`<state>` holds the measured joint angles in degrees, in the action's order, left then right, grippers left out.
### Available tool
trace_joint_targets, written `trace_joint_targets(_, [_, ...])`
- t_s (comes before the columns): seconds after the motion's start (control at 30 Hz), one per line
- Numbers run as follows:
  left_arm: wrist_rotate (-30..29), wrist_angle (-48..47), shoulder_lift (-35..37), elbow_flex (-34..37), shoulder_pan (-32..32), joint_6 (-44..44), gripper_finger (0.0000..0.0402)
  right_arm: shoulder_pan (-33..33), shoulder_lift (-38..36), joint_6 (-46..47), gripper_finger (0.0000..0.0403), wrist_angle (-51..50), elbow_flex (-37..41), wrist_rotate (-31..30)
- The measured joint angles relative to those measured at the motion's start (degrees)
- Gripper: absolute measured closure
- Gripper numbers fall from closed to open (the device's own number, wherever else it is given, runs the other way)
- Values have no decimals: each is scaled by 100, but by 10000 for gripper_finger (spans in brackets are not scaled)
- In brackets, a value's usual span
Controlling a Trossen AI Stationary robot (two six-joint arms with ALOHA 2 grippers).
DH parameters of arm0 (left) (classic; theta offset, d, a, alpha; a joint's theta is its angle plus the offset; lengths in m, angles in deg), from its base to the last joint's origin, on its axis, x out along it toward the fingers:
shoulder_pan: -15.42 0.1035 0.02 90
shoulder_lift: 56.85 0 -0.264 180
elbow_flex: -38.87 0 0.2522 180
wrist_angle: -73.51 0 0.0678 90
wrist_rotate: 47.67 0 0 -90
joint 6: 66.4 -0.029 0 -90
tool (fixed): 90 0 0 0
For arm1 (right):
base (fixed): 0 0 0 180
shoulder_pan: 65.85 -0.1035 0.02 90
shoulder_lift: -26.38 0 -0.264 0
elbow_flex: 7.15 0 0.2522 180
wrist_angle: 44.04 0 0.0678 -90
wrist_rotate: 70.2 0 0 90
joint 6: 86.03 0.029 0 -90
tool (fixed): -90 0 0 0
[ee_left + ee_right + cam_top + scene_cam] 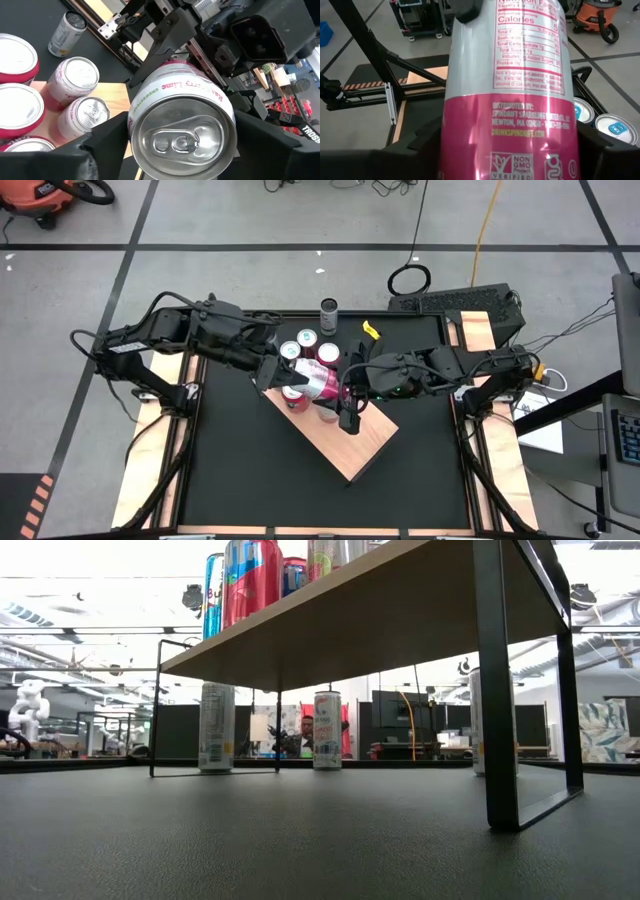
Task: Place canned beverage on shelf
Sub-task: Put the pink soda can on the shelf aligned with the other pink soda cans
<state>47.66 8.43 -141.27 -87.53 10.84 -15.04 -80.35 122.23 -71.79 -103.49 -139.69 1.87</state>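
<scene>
Pink can (318, 379) clamped between both end effectors' fingers.

One wooden shelf (365, 445). Two robot arms, left (160, 330) and right (470, 365), meet over it. At least seven cans: one pink can (180, 125) in the air above the shelf, five grouped (75, 80) at the shelf's end, and one grey can (329, 313) on the table beyond the shelf. One small yellow object (372, 330) lies near the shelf. One person (307, 728) is far behind the shelf.

Overhead, table-level, two close wrist views
</scene>
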Motion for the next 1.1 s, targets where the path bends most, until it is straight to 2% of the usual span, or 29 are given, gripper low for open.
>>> trace_joint_targets(0.3, [-26, 60, 2, -2, 0, -189, 12, 2, 4, 266, 129, -13, 2, 26])
trace_joint_targets(0.4, [-30, 162, 45, -2, 0, -350, 9, 2, 4, 392, 129, 14, 2, 57])
trace_joint_targets(0.7, [-123, 574, 286, -9, 0, -1060, 8, 0, 15, 848, 129, 134, 9, 688])
trace_joint_targets(0.87, [-111, 892, 362, -7, -10, -1790, 8, 2, 4, 1103, 129, 234, 9, 992])
trace_joint_targets(1.1, [-83, 1282, 380, -7, -271, -3360, 8, 49, 4, 1535, 129, 735, 7, 1731])
